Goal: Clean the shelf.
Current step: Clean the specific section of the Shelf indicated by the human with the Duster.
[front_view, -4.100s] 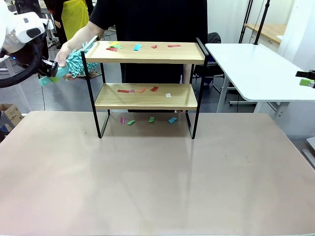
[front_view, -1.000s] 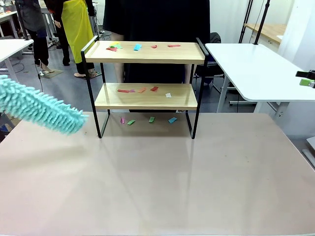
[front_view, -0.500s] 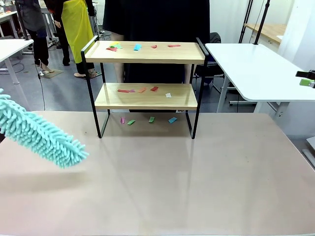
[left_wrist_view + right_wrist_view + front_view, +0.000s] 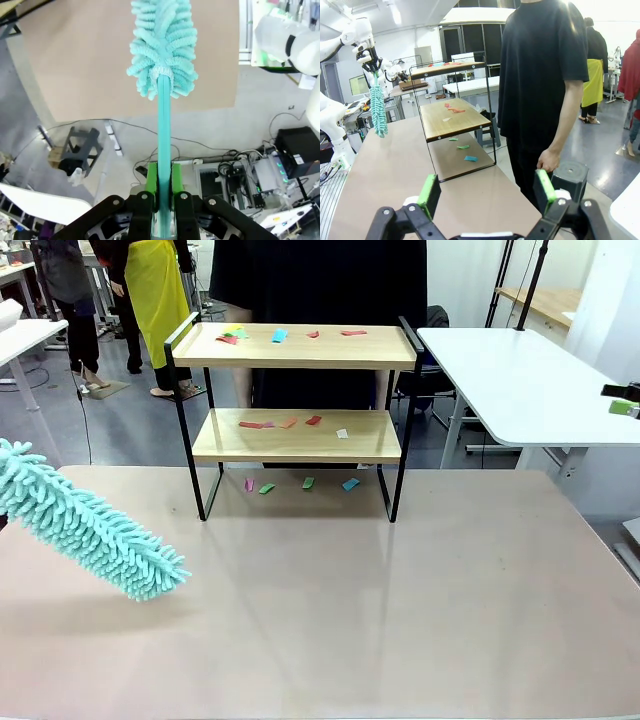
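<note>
Beige counter (image 4: 400,620) spreads across the foreground, with the shelf (image 4: 385,352) standing at its far middle and a person (image 4: 320,280) in black just behind it. Coloured paper scraps (image 4: 279,336) lie on the top board, more on the lower board, and a few on the counter under the frame. By the look of it, the cleaning is not yet begun.

The robot's left claw (image 4: 164,176) is pressed together on the thin teal handle of a fluffy teal duster (image 4: 95,530), with a green pad on either side of the stem. The duster's long axis runs straight out from this claw, in line with its fingers. The head hangs above the counter without touching it, as far as the front view tells. Its tip slants down toward the near part of the counter, not toward the boards.

From this claw the shelf lies beyond the duster's tip and off to one side, farther across the counter and higher than the tip. The two are well apart. The boards run crosswise to that line, so I judge the head must be raised and swung toward the shelf's nearer end rail before it can sweep along a board.

The right claw (image 4: 487,191) is spread wide and pinches nothing. The shelf lies ahead of it, seen end-on and well apart. Since it carries the duster, the left claw is the one placed for the move.
</note>
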You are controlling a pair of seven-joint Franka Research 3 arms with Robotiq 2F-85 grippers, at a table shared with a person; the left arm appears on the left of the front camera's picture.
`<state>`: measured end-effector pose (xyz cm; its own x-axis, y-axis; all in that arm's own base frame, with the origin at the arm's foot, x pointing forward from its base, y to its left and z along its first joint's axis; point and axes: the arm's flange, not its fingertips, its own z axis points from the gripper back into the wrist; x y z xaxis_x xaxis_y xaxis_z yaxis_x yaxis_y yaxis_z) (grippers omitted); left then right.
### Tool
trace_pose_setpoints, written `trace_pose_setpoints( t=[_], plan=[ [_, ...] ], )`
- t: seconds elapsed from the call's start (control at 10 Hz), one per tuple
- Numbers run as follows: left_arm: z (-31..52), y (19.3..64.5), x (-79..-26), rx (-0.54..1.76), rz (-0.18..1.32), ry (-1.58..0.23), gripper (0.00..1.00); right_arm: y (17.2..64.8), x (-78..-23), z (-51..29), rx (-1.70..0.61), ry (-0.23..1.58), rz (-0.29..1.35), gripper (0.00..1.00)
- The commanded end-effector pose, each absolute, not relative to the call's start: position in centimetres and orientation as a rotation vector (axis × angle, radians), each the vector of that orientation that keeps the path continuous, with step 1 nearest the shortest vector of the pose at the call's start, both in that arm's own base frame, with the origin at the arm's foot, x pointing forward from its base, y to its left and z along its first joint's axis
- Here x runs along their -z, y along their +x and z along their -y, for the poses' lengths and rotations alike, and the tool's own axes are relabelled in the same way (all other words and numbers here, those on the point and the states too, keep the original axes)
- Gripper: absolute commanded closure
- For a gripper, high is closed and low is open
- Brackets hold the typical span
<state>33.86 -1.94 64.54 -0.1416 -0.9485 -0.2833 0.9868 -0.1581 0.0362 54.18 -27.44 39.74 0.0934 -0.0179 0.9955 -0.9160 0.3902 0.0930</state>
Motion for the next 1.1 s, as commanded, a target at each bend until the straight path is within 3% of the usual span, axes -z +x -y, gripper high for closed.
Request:
trace_pose_setpoints(
  t=[0.0,1.0],
  plan=[
    [2.05,33.77,-64.83,1.732,-0.191,0.272,0.87,54.29,-40.12,27.21,-0.852,0.952,1.307,0.0],
    [2.05,33.77,-64.83,1.732,-0.191,0.272,0.87,54.29,-40.12,27.21,-0.852,0.952,1.307,0.0]
  ],
)
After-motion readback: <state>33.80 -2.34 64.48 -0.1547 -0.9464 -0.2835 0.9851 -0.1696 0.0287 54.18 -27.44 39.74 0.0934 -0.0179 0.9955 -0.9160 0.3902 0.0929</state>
